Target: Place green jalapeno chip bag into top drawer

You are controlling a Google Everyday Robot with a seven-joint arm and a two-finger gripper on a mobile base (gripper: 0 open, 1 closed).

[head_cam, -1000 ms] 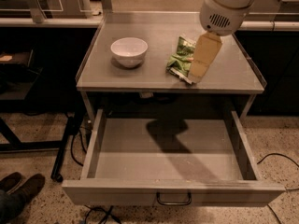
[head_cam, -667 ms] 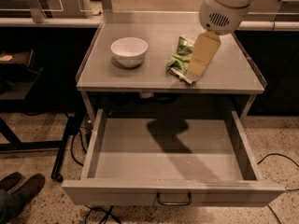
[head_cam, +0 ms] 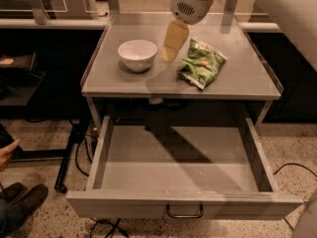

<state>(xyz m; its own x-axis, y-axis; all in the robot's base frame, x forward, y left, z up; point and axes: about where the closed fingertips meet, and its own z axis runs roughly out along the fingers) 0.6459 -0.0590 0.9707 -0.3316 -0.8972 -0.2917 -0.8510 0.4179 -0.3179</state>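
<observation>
The green jalapeno chip bag point(head_cam: 202, 63) lies flat on the grey tabletop point(head_cam: 237, 78), right of centre, with nothing holding it. My gripper point(head_cam: 172, 43) hangs from the white arm above the tabletop, just left of the bag, between it and the white bowl point(head_cam: 137, 53). It does not touch the bag. The top drawer point(head_cam: 106, 148) is pulled wide open below the tabletop, and its inside is bare. Its dark pull handle point(head_cam: 184, 214) is on the front panel nearest the camera.
The white bowl stands on the left part of the tabletop. A person's hand point(head_cam: 7, 150) and shoes point(head_cam: 22, 197) are at the lower left on the floor. Cables point(head_cam: 292, 170) run on the floor right of the drawer. Dark furniture stands to the left.
My gripper has moved left, off the chip bag, to the space between bag and bowl. The bag now lies uncovered on the tabletop. The drawer stays open.
</observation>
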